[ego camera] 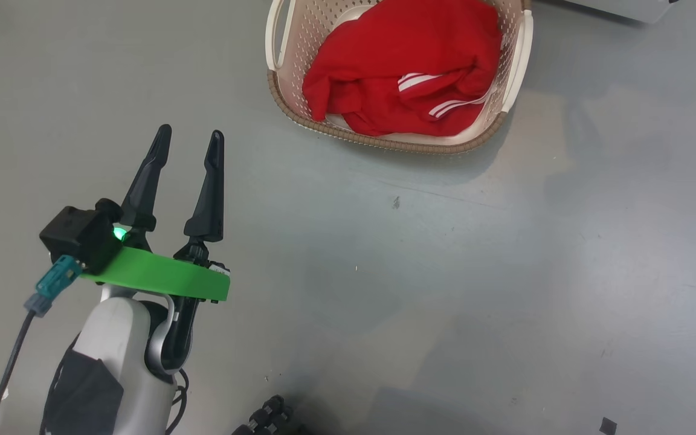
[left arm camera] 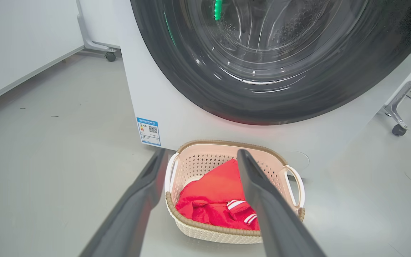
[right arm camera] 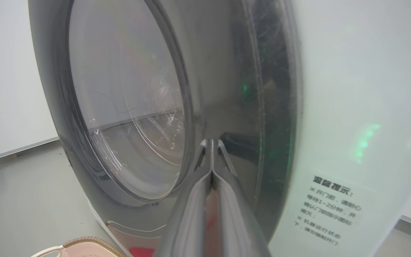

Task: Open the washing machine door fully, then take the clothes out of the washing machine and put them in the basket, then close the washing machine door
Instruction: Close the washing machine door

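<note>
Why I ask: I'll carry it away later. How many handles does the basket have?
2. In the left wrist view, one handle sits on the basket's left side, the other handle on its right side. None seems hidden.

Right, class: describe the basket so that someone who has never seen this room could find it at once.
Find the big white washing machine with its black-rimmed round door. On the grey floor right in front of it stands the basket: small, cream, perforated, with a brown woven-look rim, heaped with red clothes.
</note>
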### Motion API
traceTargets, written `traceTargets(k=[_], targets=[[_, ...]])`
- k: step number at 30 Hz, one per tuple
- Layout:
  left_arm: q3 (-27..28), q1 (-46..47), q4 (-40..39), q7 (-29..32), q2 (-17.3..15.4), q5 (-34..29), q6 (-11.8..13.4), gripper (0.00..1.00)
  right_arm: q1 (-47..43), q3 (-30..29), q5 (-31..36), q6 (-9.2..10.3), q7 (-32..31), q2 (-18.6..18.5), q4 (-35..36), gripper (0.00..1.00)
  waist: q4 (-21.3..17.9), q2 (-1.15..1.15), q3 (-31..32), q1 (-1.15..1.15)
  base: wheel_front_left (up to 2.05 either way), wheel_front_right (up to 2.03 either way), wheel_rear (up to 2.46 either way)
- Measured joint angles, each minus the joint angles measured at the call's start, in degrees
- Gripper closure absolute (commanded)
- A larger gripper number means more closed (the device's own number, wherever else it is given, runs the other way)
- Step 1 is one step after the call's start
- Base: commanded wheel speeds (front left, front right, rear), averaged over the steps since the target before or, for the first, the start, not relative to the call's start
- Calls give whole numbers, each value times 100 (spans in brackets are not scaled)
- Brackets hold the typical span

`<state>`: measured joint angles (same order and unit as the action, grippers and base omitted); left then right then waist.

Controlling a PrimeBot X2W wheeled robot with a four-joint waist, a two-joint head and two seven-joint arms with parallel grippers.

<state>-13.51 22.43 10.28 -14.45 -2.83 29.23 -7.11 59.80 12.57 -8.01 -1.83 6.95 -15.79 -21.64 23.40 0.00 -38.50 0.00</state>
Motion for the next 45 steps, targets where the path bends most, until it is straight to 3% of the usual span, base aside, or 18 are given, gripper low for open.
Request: traceTargets(k=[11, 21, 38, 45], targets=[[5, 38, 215, 0, 2, -54, -1, 0, -521, 60, -60, -10, 438, -5, -600, 100, -5, 0, 424, 0, 0, 0, 0], [-4, -36, 357, 0, -189, -219, -1, 0, -1340, 186, -266, -70, 653, 337, -865, 100, -190, 0, 1107, 0, 0, 0, 0], [392, -794, 494, 0, -423, -421, -1, 0, -3012, 58, -614, -63, 748, 757, -839, 100, -919, 0, 2388, 0, 0, 0, 0], [659, -1216, 424, 0, -427, -525, -1, 0, -3574, -71, -710, -40, 749, 888, -401, 100, -1351, 0, 2932, 0, 0, 0, 0]])
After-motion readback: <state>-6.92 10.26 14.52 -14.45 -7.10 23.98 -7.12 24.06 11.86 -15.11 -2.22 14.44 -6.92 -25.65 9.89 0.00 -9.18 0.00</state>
